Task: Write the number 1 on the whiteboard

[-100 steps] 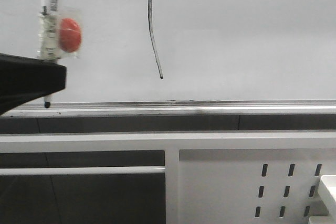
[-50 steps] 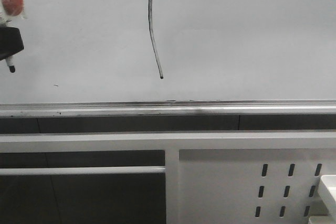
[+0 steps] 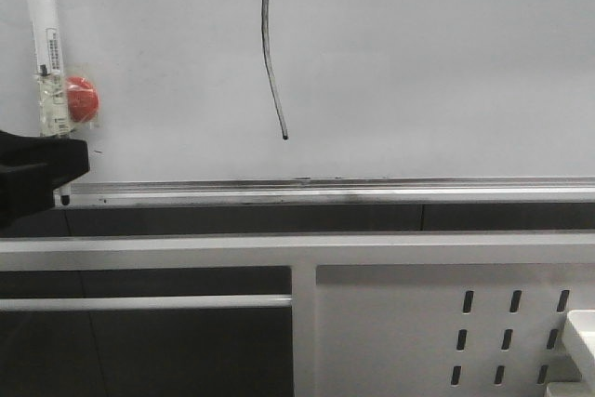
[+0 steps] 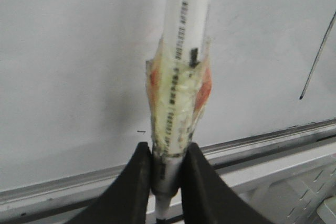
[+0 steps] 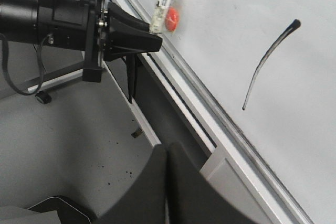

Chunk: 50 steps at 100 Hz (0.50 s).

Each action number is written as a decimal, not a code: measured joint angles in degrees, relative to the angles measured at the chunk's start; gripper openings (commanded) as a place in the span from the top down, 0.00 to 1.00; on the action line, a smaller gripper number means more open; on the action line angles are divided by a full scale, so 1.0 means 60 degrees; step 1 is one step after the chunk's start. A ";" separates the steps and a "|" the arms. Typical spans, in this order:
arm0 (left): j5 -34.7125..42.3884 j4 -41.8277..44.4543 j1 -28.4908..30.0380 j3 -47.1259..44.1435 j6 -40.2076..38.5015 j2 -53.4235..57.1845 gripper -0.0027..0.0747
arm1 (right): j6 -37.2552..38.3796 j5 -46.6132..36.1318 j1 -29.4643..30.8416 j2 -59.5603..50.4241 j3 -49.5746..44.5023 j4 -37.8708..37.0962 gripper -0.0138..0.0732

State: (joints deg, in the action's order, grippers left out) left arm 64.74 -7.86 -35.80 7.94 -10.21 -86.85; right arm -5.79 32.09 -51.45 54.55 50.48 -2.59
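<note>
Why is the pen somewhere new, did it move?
Yes. Half a second ago the pen sat high in the front view's top-left corner; now it has dropped toward the whiteboard's ledge, gripped by the left hand.

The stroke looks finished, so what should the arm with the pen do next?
Probably lower the marker onto the ledge and let go: the 1 is drawn, and the left end effector grips the marker low, beside the whiteboard.
</note>
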 measured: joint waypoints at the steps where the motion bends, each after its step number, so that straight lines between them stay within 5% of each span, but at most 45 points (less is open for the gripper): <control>1: 0.0000 -0.0001 0.0000 0.0028 0.0000 -0.0015 0.99 | 0.0000 0.0000 0.0000 0.0000 0.0000 0.0000 0.92; 50: -0.0131 -0.0024 0.0000 0.1027 0.0000 -0.0947 0.99 | 0.0000 -0.0109 0.0000 0.0000 0.0000 -0.0021 0.92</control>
State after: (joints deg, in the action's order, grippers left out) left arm 63.95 -8.00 -35.80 14.10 -10.21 -92.53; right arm -5.79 31.43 -51.45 54.55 50.48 -2.71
